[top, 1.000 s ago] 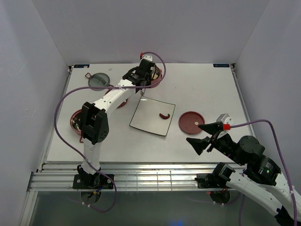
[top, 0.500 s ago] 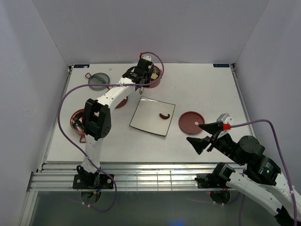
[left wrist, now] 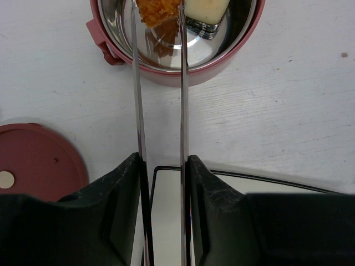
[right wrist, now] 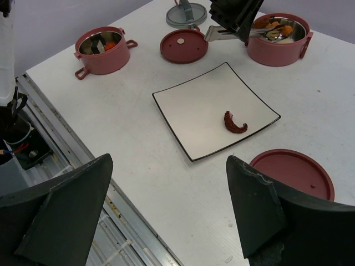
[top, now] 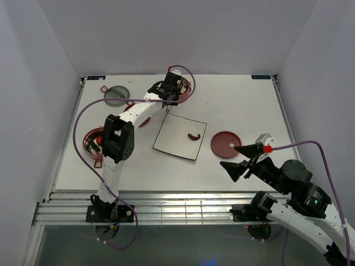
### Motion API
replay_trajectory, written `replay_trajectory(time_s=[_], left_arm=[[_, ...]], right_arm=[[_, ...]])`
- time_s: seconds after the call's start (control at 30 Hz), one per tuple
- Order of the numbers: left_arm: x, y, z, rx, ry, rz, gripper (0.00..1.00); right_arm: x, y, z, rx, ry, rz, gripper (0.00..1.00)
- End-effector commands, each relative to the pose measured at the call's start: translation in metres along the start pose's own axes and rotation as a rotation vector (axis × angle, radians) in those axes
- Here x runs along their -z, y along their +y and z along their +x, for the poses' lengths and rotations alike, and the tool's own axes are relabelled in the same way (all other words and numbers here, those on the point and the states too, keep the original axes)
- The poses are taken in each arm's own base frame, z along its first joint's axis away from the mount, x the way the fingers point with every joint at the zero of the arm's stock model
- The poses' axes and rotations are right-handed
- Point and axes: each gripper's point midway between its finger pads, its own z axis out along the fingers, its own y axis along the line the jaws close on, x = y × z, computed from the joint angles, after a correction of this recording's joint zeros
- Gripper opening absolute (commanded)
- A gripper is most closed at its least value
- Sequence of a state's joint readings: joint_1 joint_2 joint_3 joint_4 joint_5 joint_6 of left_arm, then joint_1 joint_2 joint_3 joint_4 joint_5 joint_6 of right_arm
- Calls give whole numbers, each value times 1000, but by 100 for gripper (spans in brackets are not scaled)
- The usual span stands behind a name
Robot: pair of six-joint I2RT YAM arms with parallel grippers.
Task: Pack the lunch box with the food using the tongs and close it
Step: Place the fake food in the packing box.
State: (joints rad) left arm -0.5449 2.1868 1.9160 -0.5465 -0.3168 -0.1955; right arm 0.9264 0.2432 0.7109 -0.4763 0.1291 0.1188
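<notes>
The top edge of the left wrist view cuts off the far bowl (left wrist: 166, 76) and the orange food piece (left wrist: 158, 12). From above, the left hand (top: 171, 91) covers most of that bowl.

L gripper (top: 173, 84): w/ thin silvery metal tongs (left wrist: 137, 100) clamped, has crept slightly right, further over far round dusty-red bowl w/ steel inside (left wrist: 166, 75).
L arm elbow (top: 117, 145): swung up and right, now nearer that bowl than 1 s ago.
Purple cable (top: 74, 133): loop pulled along w/ elbow, also closer to the bowl.
</notes>
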Motion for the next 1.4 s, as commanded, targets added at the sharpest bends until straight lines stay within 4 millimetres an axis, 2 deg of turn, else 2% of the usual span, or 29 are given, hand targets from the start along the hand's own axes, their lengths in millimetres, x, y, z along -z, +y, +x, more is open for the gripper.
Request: replay_trajectory(time_s=[0.0, 0.37, 0.57, 0.7, 0.83, 0.9, 0.93, 0.97, 1.0, 1.03, 1.07, 1.1, 1.13, 1.17, 1.23, 1.27, 1.33, 1.37], left_arm=[[18, 0, -38, 36, -102, 21, 45], [39, 6, -54, 42, -141, 23, 57], [47, 8, -57, 46, -148, 24, 57], [70, 6, -70, 68, -183, 53, 57], [107, 2, -87, 76, -238, 75, 57], [120, -6, -84, 78, -232, 87, 57], [121, -6, -76, 77, -216, 79, 57], [136, -13, -76, 85, -225, 98, 57], [141, -17, -70, 86, -220, 106, 56], [139, -20, -50, 68, -183, 112, 56], [157, -30, -49, 61, -203, 149, 56], [162, -35, -40, 49, -199, 163, 56], [158, -39, -14, 21, -156, 172, 56], [177, -50, -15, 13, -194, 228, 56], [190, -60, -1, -18, -198, 302, 56], [201, -69, 13, -39, -201, 374, 56], [209, -73, 27, -80, -207, 420, 56], [207, -76, 46, -103, -185, 453, 56]], right_arm=[[4, 0, -17, 13, -49, 0, 88], [4, 0, -18, 13, -50, 0, 88], [4, 0, -17, 13, -47, 2, 89], [4, 1, -18, 13, -50, -1, 88], [3, 1, -18, 13, -49, -1, 88], [3, 1, -18, 14, -50, -3, 88], [3, 1, -18, 16, -50, -3, 88], [4, 1, -18, 14, -51, -3, 88], [3, 1, -18, 14, -50, -4, 88], [4, 1, -18, 16, -51, -4, 88], [4, 2, -18, 14, -51, -6, 89], [4, 2, -17, 13, -50, -6, 88], [4, 2, -18, 13, -51, -6, 88], [4, 2, -17, 13, -49, -7, 89], [4, 2, -18, 13, -54, -9, 88], [4, 2, -18, 13, -54, -11, 88], [4, 2, -18, 11, -52, -11, 89], [4, 3, -18, 11, -52, -12, 88]])
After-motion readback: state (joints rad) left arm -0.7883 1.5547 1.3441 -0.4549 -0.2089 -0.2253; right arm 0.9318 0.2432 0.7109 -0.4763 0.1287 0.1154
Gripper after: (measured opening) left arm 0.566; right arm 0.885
